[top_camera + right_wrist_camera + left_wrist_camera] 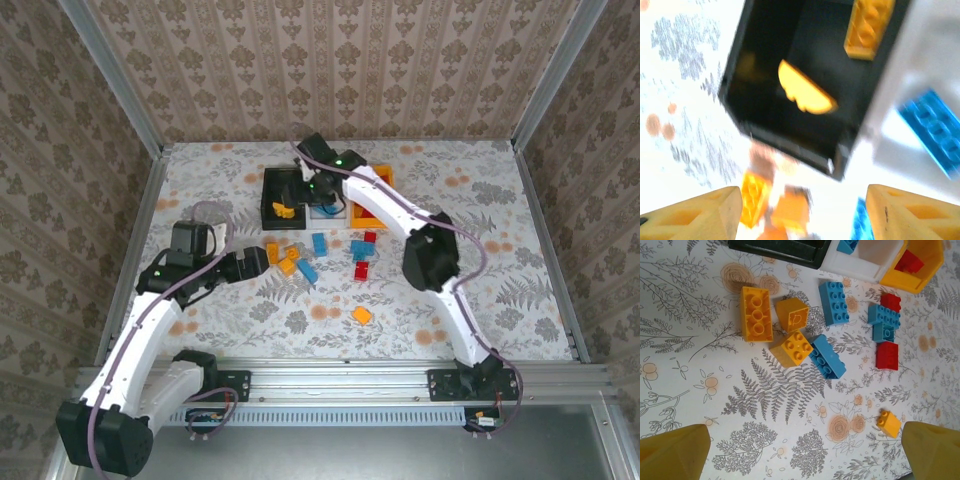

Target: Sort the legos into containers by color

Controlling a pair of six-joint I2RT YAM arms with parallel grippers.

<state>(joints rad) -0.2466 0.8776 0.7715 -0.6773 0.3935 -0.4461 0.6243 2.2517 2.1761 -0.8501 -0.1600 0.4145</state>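
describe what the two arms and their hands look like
The left arm and right arm share white tubular links, bulky black joints, a small green light each and a loose greyish-purple cable. The left hand and right hand have black bodies; their fingers are mustard-yellow plastic wedges, with triangular cut-outs on the right pair.

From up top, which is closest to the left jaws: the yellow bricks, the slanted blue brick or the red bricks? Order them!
1. Yellow bricks, at the jaws of the left gripper.
2. Slanted blue brick, just past them.
3. Red bricks, farthest right.
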